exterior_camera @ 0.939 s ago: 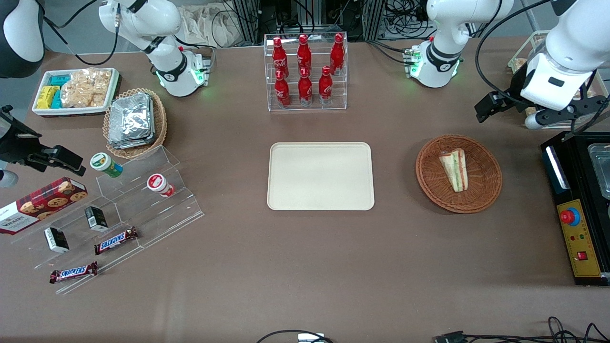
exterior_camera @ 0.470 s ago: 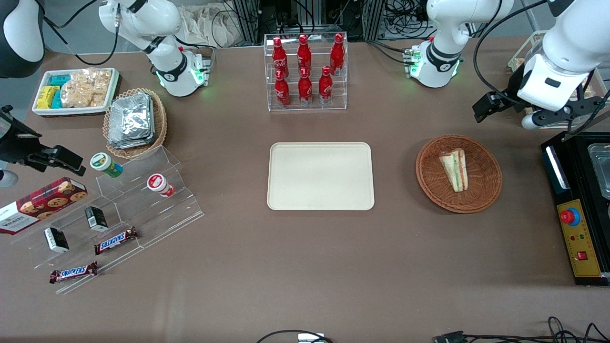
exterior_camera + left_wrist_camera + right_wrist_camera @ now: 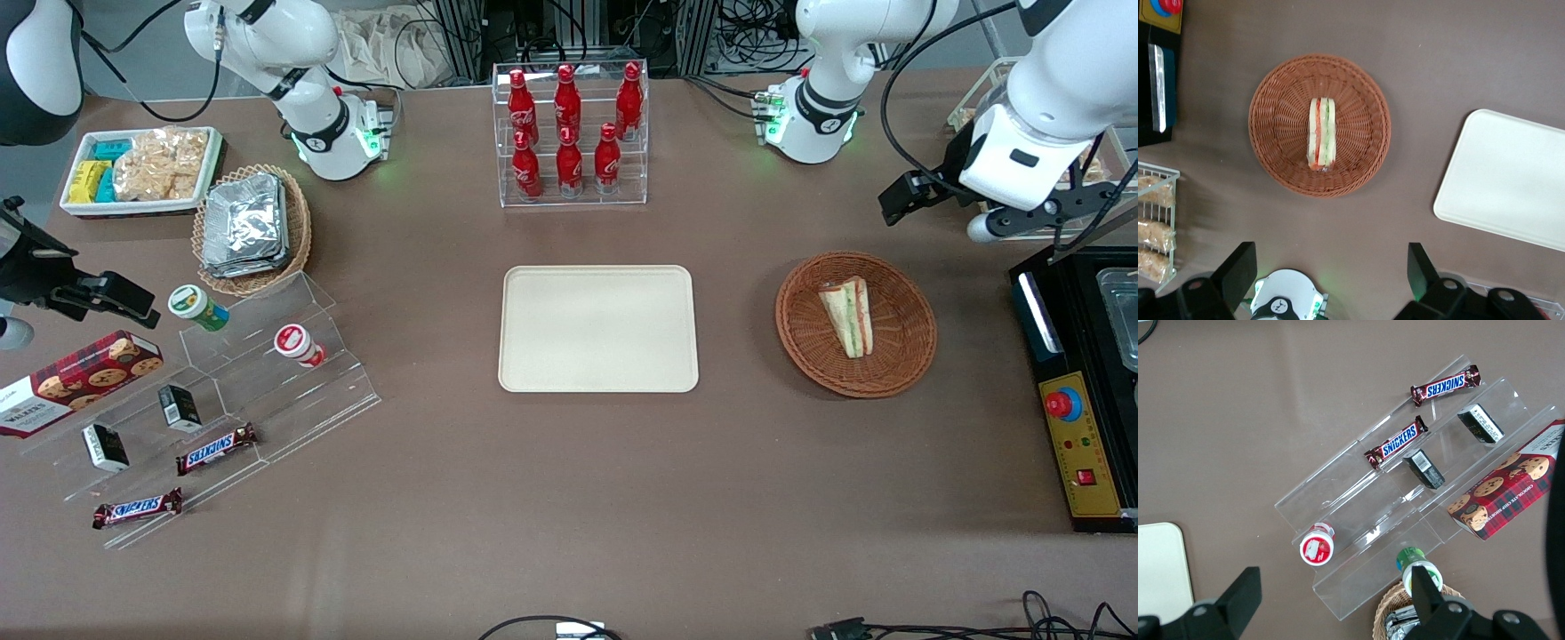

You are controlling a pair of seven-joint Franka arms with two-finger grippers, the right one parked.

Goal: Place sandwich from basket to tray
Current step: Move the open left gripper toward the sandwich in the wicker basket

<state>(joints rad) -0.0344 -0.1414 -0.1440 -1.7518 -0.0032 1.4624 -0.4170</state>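
Landmark for all positions: the tray [image 3: 597,329].

Containers. The tray, cream-beige with a low rim, lay flat at mid-table with nothing on it. The basket [image 3: 907,351], round reddish-brown wicker, sat on the table toward the working arm's end from the tray, well apart from it. It held the sandwich [image 3: 847,316], a single white-bread wedge lying on the weave near the basket's middle; the left wrist view showed its green and red filling layers edge-on [image 3: 1320,133]. Nothing else was in the basket. Farther from the front camera than the tray stood a clear rack [image 3: 572,197] holding six red bottles [image 3: 568,165] in two rows. Toward the parked arm's end from the tray, a lighter oval wicker basket [image 3: 298,233] held foil packets [image 3: 244,224].

Fingers. The gripper [image 3: 1331,275] hung in the air toward the working arm's end from the tray, high above the table and farther from the front camera than the basket. Its two fingers [image 3: 1237,275] were spread wide, with a gap about as broad as the basket appeared in the wrist view. They held nothing and touched nothing; the sandwich and basket lay well below them.
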